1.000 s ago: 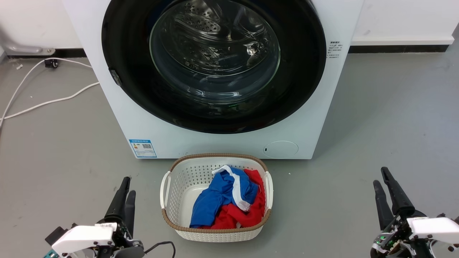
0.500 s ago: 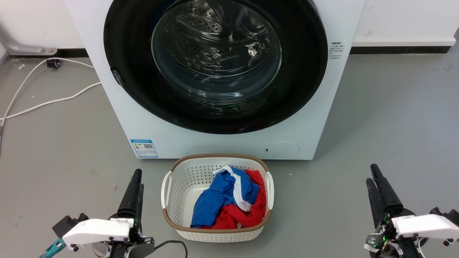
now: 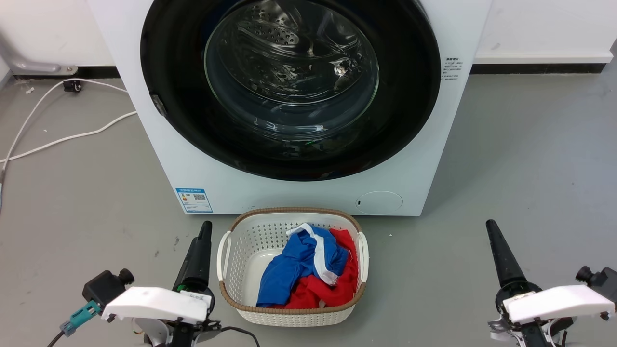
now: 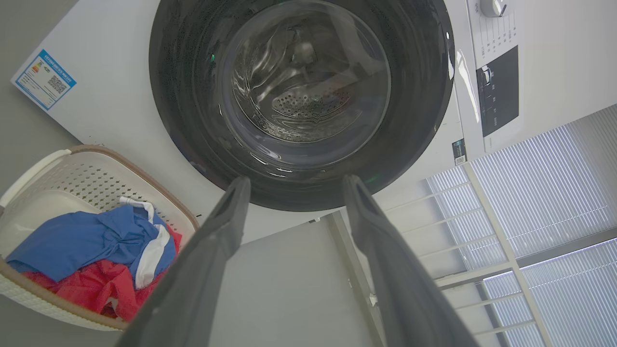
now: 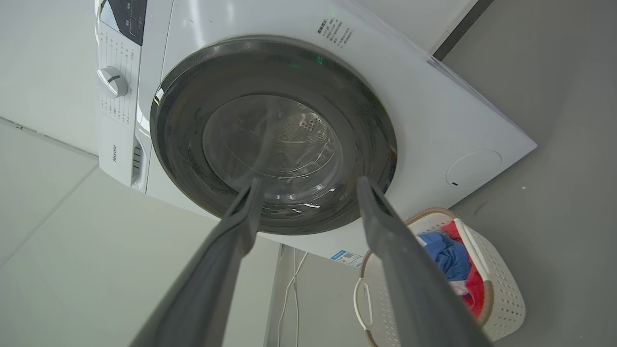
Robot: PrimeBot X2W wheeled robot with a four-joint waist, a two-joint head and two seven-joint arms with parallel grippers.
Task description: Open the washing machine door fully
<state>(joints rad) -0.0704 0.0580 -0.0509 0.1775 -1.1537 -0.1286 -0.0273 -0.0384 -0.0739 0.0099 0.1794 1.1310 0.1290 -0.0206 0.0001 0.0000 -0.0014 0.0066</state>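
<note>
Now, at the lower left of the head frame, the left gripper (image 3: pixel 206 227) has climbed and slid inward over the last second. It sits just beside the white perforated plastic laundry basket with the brown rim (image 3: pixel 289 210), and its wrist view shows the jaws wide, holding nothing. Lower right, the right gripper (image 3: pixel 491 226) has rolled edge-on, jaws wide and empty too. Blue and red clothes (image 3: pixel 303 274) lie in the basket. Beyond, at upper centre, the big round glossy black washing machine door with the bulging glass centre (image 3: pixel 289 82) sits shut, flush on the white washing machine (image 3: pixel 289 195). Both arms look to be lining up, well apart from the door, so nothing is opened yet.
</note>
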